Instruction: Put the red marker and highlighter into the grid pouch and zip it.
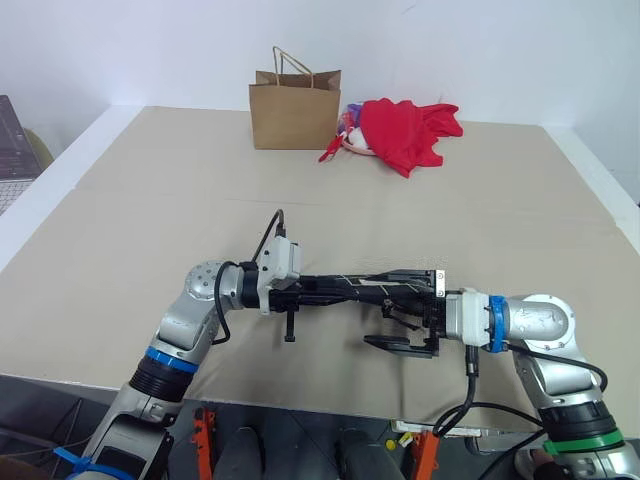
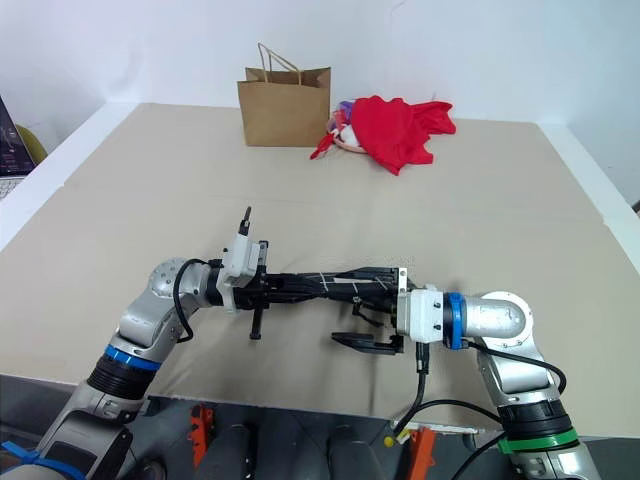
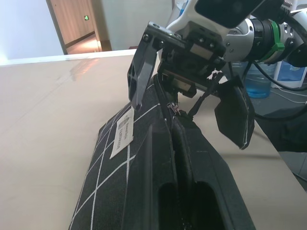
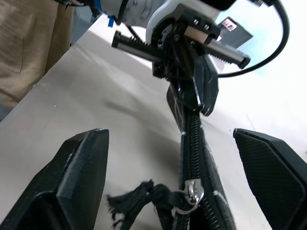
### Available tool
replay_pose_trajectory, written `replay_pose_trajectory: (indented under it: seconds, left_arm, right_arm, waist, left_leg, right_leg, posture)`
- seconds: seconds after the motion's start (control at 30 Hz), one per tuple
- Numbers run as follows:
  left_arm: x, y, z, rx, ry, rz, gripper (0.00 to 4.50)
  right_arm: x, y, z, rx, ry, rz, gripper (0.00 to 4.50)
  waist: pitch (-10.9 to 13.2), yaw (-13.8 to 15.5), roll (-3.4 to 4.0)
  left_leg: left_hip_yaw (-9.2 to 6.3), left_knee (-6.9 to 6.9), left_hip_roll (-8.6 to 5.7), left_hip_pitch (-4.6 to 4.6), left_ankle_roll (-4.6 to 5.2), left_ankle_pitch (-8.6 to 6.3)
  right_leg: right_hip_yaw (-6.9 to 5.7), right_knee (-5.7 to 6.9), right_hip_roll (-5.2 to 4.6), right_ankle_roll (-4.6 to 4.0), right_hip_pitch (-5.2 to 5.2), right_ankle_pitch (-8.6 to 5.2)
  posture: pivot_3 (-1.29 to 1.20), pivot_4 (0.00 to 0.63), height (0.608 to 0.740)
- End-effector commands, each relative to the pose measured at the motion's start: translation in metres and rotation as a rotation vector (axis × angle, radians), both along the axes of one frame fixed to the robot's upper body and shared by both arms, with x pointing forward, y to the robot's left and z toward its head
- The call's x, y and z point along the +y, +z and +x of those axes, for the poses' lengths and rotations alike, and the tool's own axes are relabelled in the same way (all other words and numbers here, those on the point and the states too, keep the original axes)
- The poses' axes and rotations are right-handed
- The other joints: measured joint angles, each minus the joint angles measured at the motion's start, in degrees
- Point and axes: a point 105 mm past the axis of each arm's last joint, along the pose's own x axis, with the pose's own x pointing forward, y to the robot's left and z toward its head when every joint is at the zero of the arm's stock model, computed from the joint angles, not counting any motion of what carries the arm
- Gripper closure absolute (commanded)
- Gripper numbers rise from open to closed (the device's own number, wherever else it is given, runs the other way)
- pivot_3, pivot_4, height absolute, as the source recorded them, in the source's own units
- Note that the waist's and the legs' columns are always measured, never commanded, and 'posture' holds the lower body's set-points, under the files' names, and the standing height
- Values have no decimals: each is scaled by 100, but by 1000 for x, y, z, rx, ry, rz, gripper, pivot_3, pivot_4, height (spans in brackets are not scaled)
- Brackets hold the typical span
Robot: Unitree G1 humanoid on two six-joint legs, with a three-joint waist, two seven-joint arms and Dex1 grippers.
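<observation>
Jaws of the left gripper (image 1: 292, 291) are clamping shut on one end of the grid pouch (image 1: 360, 287), which is hanging lifted above the tabletop (image 1: 150, 220) and stretching level from that gripper toward the right one. In the left wrist view, the pouch's black fabric with white grid lines and its small white label (image 3: 123, 132) are running away from the camera toward the right gripper. Along the pouch's upper edge the zipper (image 4: 192, 139) is running its length, with the metal slider (image 4: 191, 191) and its frayed black pull cord (image 4: 132, 200) sitting at the pouch's right end.

Jaws of the right gripper (image 1: 412, 311) are standing wide apart at that right end, one finger (image 4: 72, 182) on each side of the zipper line and neither pressing on the fabric; the pull cord is dangling between them.

Well beyond the pouch, at the far edge of the tabletop, a brown paper bag (image 1: 295, 110) is standing upright, and just to the right of the bag a red cloth (image 1: 405, 132) is lying in a heap.
</observation>
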Motion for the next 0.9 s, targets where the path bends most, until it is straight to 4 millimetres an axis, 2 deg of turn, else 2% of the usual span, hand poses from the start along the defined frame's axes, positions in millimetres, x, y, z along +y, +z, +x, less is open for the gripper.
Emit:
replay_pose_trajectory:
  seconds: [0.03, 0.07, 0.1, 0.17, 0.23, 0.63, 0.9]
  left_arm:
    - [3, 7, 0, -31, 5, -10, 4500]
    - [3, 6, 0, -31, 6, -8, 4500]
    - [4, 6, 0, -31, 7, -7, 4500]
    - [4, 5, 0, -32, 8, -4, 4500]
    - [4, 5, 0, -32, 8, -1, 4500]
    - [3, 4, 1, -41, 7, 7, 4500]
    - [8, 3, 6, -109, 32, 23, 4500]
  right_arm:
    - [-4, 20, -5, -62, 14, 31, 1223]
    - [-5, 20, -6, -59, 17, 28, 1657]
    - [-6, 20, -7, -55, 19, 26, 2306]
    - [-8, 20, -10, -44, 29, 19, 3262]
    - [-11, 20, -13, -39, 34, 15, 4426]
    - [-15, 24, -10, -36, 16, 20, 4426]
    - [-58, 32, -7, -12, -127, -25, 4426]
  waist:
    - [0, 0, 0]
    - [0, 1, 0]
    - [0, 1, 0]
    - [0, 1, 0]
    - [0, 1, 0]
    - [0, -1, 0]
    - [0, 35, 0]
  left_leg:
    - [0, 0, 0, 0, 0, 0]
    - [-1, 0, 0, 0, 0, 0]
    - [-1, 0, 0, 0, 0, 0]
    - [-2, 0, 0, 0, 0, 0]
    - [-3, -1, 0, -1, 0, 0]
    - [-4, 1, 0, 0, 1, 0]
    - [-4, 1, -3, -1, 1, 0]
  right_leg:
    - [0, 0, 0, 0, 0, 0]
    - [0, 0, 0, 0, 0, 0]
    - [0, 0, 0, 0, 1, 0]
    - [-1, 0, 0, -1, 2, 0]
    - [-2, 0, 0, -1, 2, -1]
    - [-3, 0, 0, 1, 2, -1]
    - [-3, -1, -2, 0, 4, -1]
  posture:
    - [0, 150, 740]
    - [0, 150, 740]
    - [0, 150, 740]
    - [0, 150, 740]
    - [0, 150, 740]
    - [0, 150, 740]
    - [0, 150, 740]
